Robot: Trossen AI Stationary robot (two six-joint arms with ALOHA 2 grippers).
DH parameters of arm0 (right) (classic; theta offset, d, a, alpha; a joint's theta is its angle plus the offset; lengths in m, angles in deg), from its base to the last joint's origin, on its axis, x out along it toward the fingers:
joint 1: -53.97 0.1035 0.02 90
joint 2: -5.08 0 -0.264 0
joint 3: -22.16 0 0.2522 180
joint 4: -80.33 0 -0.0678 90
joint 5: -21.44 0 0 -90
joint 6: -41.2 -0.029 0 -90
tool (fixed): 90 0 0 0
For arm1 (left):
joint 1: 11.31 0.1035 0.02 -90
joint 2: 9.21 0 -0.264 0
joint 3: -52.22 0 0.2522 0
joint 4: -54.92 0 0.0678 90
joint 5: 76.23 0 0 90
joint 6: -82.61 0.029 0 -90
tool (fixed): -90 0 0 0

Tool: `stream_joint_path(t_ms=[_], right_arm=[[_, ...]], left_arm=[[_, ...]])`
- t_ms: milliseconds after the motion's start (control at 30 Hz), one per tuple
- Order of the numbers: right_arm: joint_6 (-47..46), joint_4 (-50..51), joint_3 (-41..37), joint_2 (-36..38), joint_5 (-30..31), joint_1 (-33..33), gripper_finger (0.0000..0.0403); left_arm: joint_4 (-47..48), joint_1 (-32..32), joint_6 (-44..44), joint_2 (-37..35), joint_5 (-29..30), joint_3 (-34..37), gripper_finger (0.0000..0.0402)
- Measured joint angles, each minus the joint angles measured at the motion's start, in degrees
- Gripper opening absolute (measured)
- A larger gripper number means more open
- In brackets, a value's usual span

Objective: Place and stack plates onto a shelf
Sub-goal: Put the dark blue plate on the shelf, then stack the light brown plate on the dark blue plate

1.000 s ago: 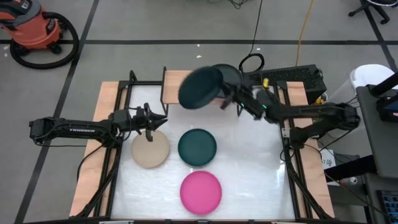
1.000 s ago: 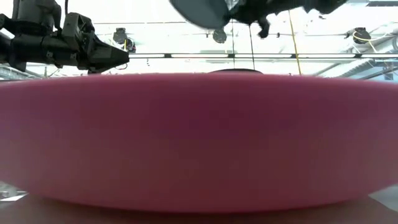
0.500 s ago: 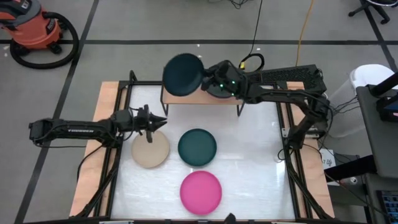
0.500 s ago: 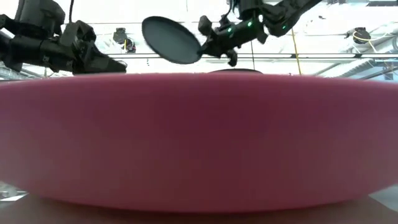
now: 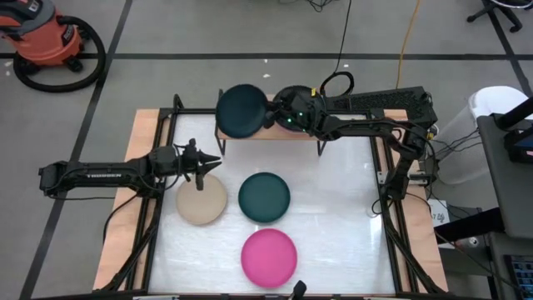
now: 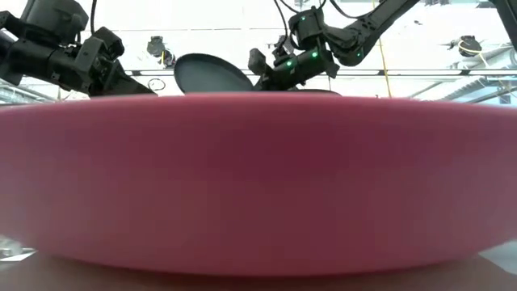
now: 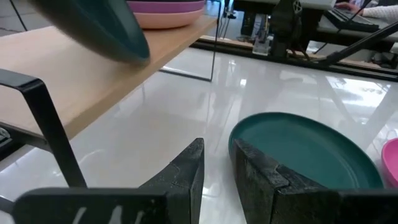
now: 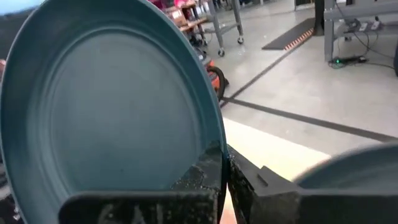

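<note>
My right gripper [image 5: 271,117] is shut on a dark teal plate [image 5: 242,111], holding it tilted over the left part of the shelf [image 5: 293,132]. The shelf's right part carries a stack that includes pink and purple plates [image 7: 168,9]. On the table lie a beige plate [image 5: 201,201], a second dark teal plate [image 5: 264,197] and a hot pink plate [image 5: 269,257]. My left gripper [image 5: 215,162] hovers just past the beige plate's far edge, its fingers a narrow gap apart and touching nothing. My right gripper pinches the dark teal plate's rim [image 8: 214,146] between its two fingers, one on the inner face and one on the underside. The fingers come roughly level from the table's right. The plate [image 6: 212,74] is slightly tilted; whether it touches the shelf I cannot tell.
The hot pink plate [image 6: 258,178] fills the low view's foreground and hides the table behind it. Black frame rails run along the table's left and right sides [image 5: 391,208]. Bare white surface lies right of the plates [image 5: 341,217].
My right gripper has carried the dark teal plate toward the table's left and down, from high above the shelf to just over its left part. The plate has tipped only somewhat and is still tilted. My left arm has stayed about where it was.
</note>
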Motion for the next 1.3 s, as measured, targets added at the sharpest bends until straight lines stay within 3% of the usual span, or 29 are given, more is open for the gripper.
stream_joint_path(t_ms=[900, 1300], right_arm=[[4.78, 0.85, -0.35, 0.00, 1.29, 0.02, 0.0009], [6.50, 0.40, -0.42, 0.00, 1.82, 0.02, 0.0071]], left_arm=[[-0.49, 0.00, -2.13, 0.00, -0.11, 0.00, 0.0086], [-1.50, 0.00, -2.15, 0.00, -0.15, 0.00, 0.0086]])
